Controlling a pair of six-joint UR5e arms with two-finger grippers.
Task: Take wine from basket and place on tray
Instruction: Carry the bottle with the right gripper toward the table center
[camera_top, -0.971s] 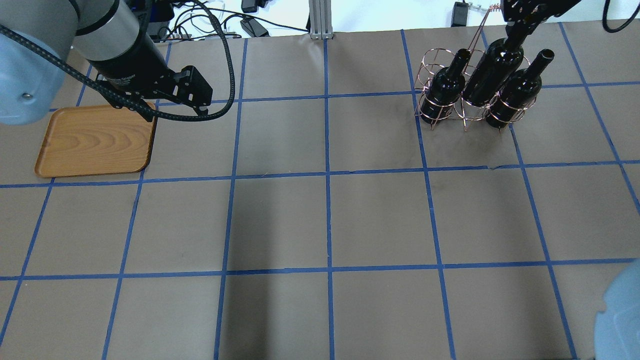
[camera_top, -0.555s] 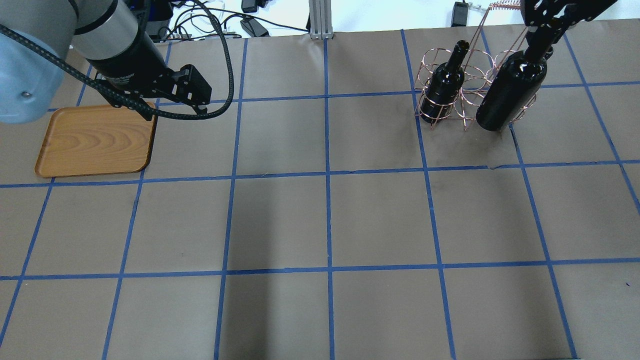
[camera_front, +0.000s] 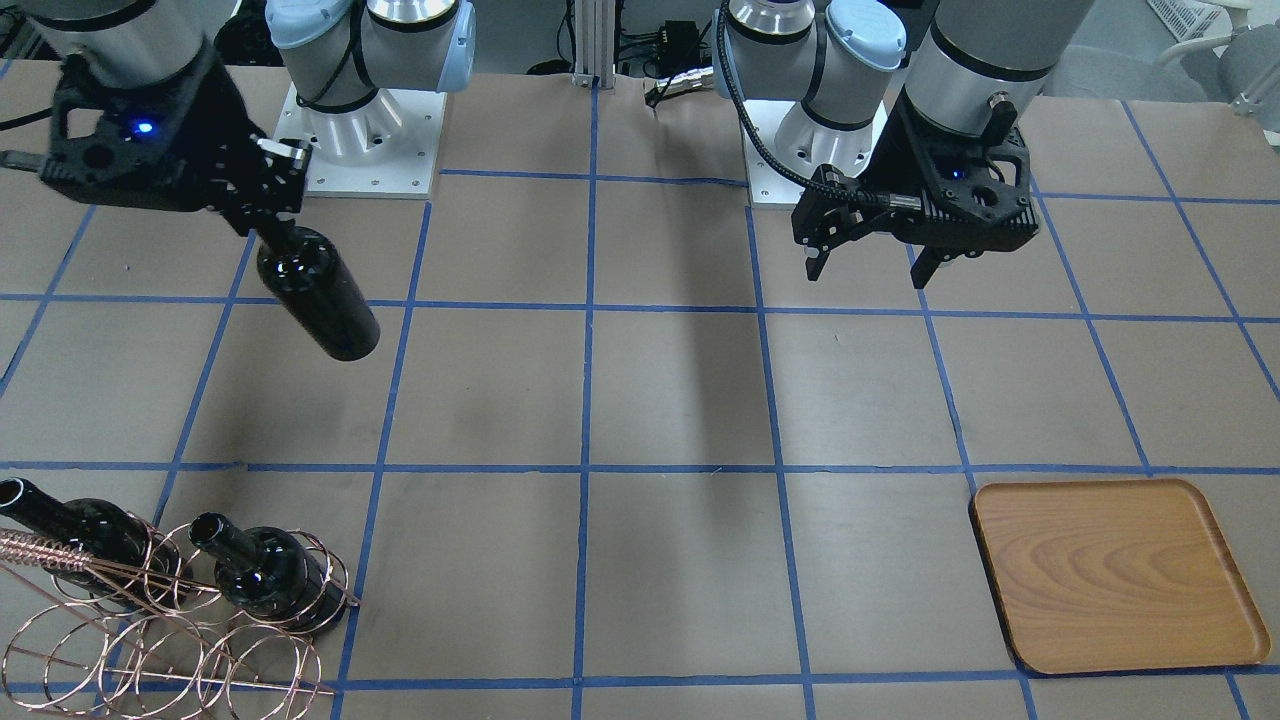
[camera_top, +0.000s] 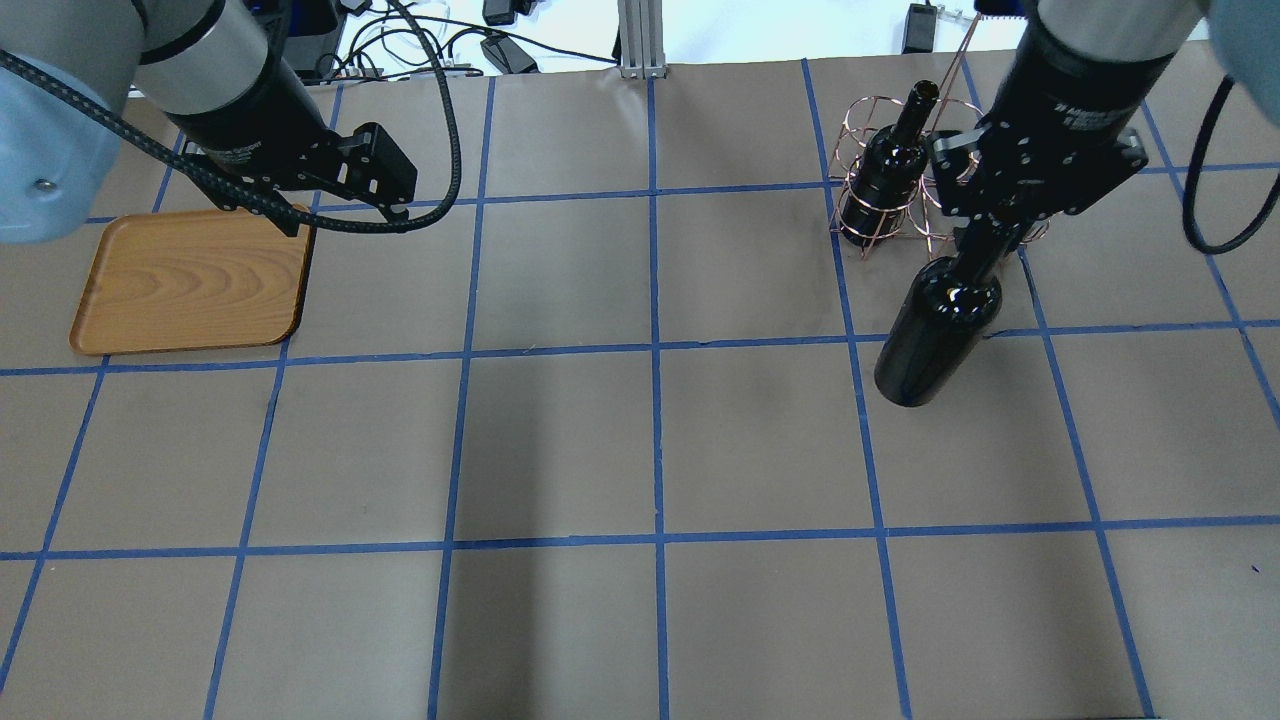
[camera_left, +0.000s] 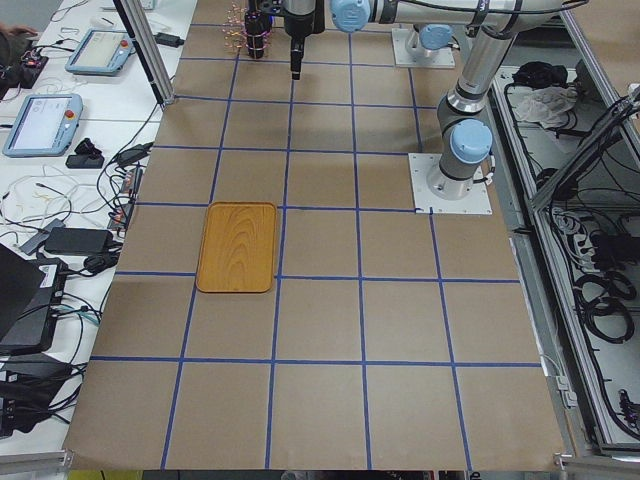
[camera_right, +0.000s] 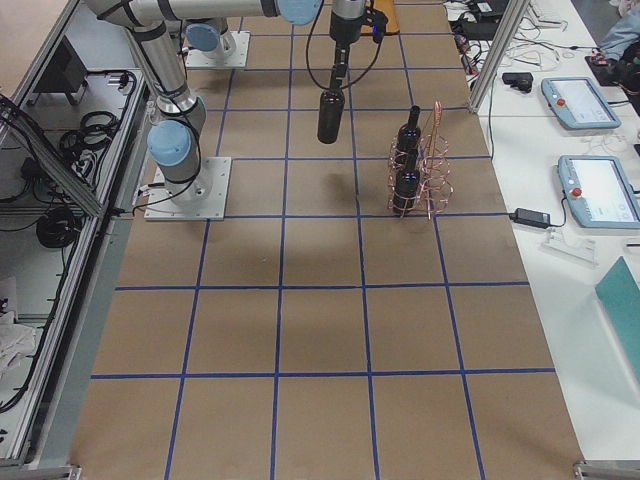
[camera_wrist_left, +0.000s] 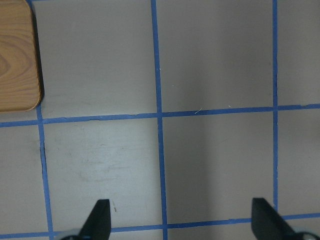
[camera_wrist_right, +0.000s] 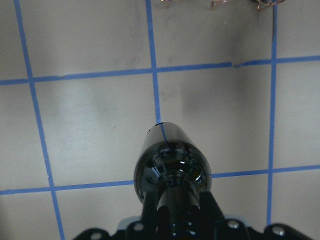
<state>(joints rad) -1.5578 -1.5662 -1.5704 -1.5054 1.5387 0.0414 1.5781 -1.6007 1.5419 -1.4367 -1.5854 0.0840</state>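
The glossy dark glass wine bottle (camera_top: 935, 330), in the copper wire basket (camera_front: 150, 630) at the desk's far right corner a second ago, now hangs clear of it, pinched by the neck in the right gripper (camera_top: 985, 240): lifting-out is done, carrying remains. The orange-brown wooden tray (camera_top: 190, 280) lies near the far left corner, the spread left gripper (camera_front: 868, 268) beside it, bare desk between.

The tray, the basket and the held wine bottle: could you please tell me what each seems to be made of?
Tray: looks like wood or wood-look laminate, orange-brown, satin, with visible curved grain. Basket: thin metal wire, copper-coloured and shiny, bent into round loops. Wine bottle: likely dark glass, very glossy, showing sharp light reflections; plastic cannot be ruled out.
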